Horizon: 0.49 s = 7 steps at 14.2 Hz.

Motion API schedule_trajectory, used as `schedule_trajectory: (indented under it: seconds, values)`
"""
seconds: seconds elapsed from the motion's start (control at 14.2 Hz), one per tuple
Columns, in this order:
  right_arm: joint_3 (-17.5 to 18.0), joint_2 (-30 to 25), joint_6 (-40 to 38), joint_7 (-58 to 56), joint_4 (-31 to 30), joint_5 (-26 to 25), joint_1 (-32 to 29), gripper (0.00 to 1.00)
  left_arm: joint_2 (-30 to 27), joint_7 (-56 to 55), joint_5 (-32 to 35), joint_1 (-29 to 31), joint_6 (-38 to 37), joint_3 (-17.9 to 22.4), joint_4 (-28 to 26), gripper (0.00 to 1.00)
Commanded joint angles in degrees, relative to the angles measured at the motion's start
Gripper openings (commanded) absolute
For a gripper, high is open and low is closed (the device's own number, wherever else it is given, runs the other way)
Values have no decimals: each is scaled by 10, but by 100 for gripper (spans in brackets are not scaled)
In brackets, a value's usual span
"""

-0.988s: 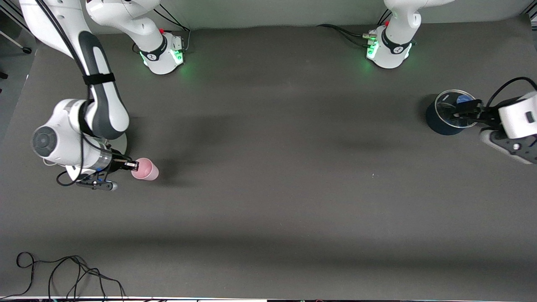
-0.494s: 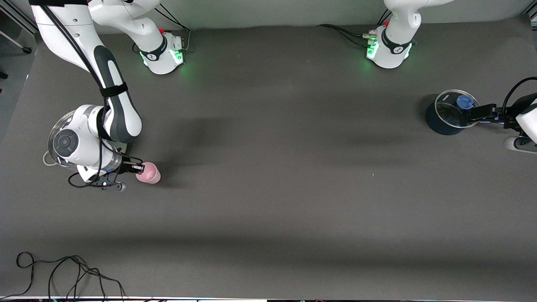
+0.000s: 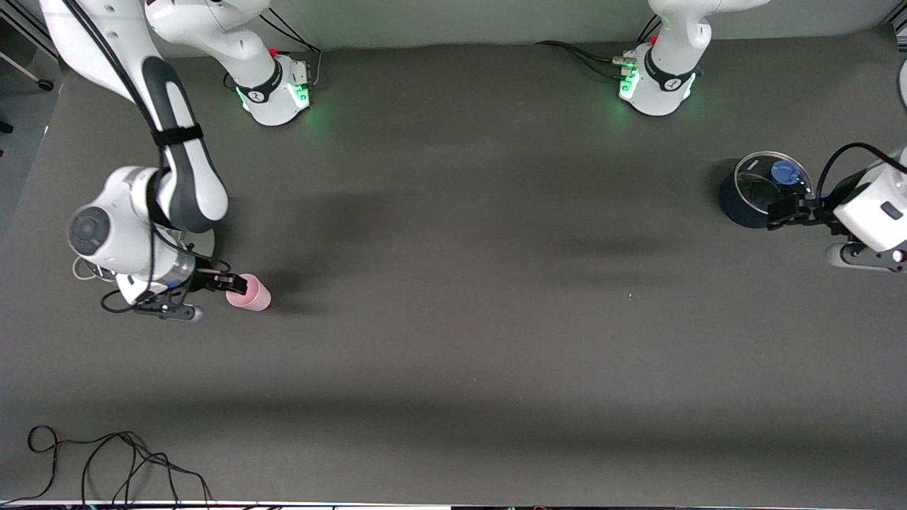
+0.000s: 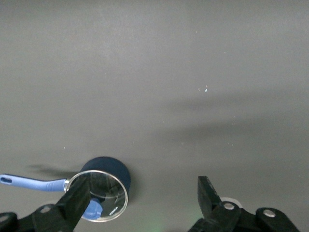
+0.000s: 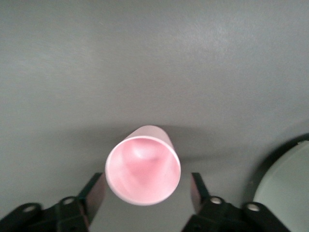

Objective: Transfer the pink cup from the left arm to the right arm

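Note:
The pink cup (image 3: 249,293) is on the dark table near the right arm's end and stands upright. In the right wrist view its mouth (image 5: 143,170) faces the camera. My right gripper (image 3: 237,285) is open at the cup's mouth end, with a black finger (image 5: 98,187) on each side and a gap to the cup. My left gripper (image 3: 778,212) is open and empty beside the dark-blue pot (image 3: 744,205). In the left wrist view the left gripper (image 4: 142,193) has its fingers spread wide.
The dark-blue pot (image 4: 107,170) has a glass lid with a blue knob and a blue handle (image 4: 29,182). A pale round rim (image 5: 289,188) lies close beside the right gripper. Black cable (image 3: 106,460) lies at the table's near corner.
The left gripper has shifted only a little and is still by the pot's lid. The right arm's wrist has shifted a little, and the cup has stayed at its fingertips.

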Motion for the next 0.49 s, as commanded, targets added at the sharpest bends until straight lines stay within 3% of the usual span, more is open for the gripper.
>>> schedule_trajectory:
  seconds: [0.0,0.21,0.42]
  values:
    - [-20,-52,-69,-6,26,-9,7,100,-33,-13,12,-4,32,4,-45,99]
    - [-32,-83,-131,-6,73,-62,6,100,-31,-10,2,-7,27,5,-36,99]
    - [-46,-96,-231,-6,143,-72,5,100,-30,-9,-17,-32,14,18,-21,99]
